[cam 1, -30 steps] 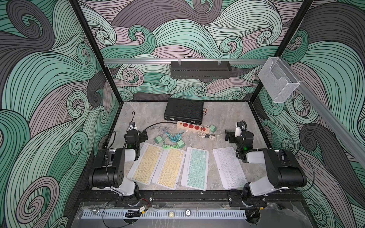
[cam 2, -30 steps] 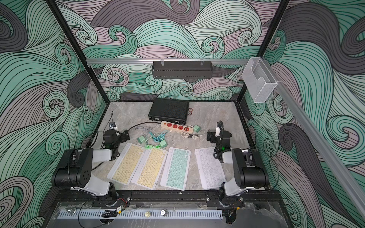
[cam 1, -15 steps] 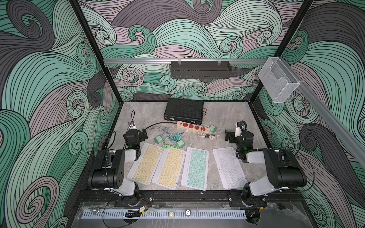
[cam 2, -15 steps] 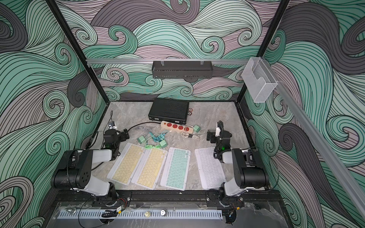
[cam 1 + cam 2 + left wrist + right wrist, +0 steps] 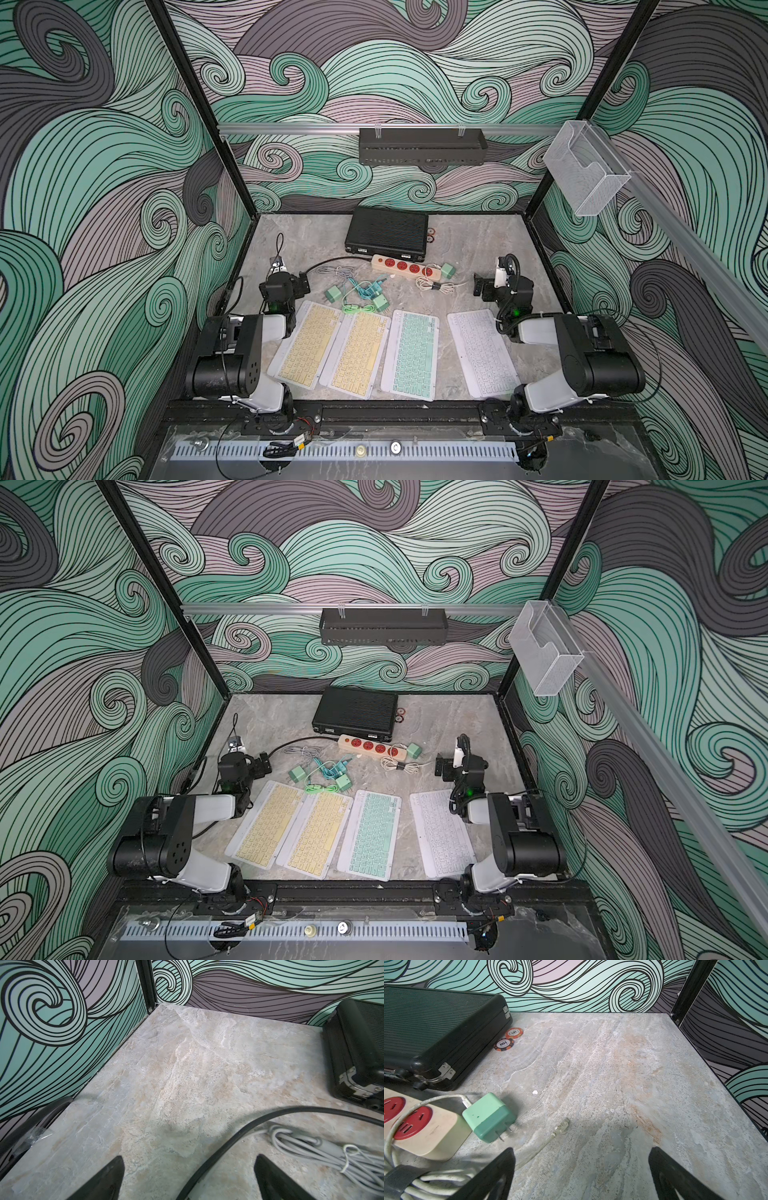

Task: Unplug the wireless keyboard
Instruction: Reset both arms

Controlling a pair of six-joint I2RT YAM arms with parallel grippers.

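top view: green cable (image 5: 358, 309) seems plugged into far edge of inner yellow keyboard (image 5: 356, 353). my left claw (image 5: 189, 1165) and right claw (image 5: 581, 1159) wide, empty. cable limp, board light and slidey: i'd pinch the cable at that edge, pin the board.

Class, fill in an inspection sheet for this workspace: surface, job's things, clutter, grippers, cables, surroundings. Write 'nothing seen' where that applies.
Surface: grey marbled tabletop.
Job's things: yellow keyboards, green keyboard, white keyboard, side by side; plugged ends unclear.
Clutter: black case, two poker chips, power strip, green chargers.
Grippers: left gripper open, empty; right gripper open, empty.
Cables: black cord, grey bundle, white bundle, green tangle.
Surroundings: wave-patterned walls, black tray, clear holder.
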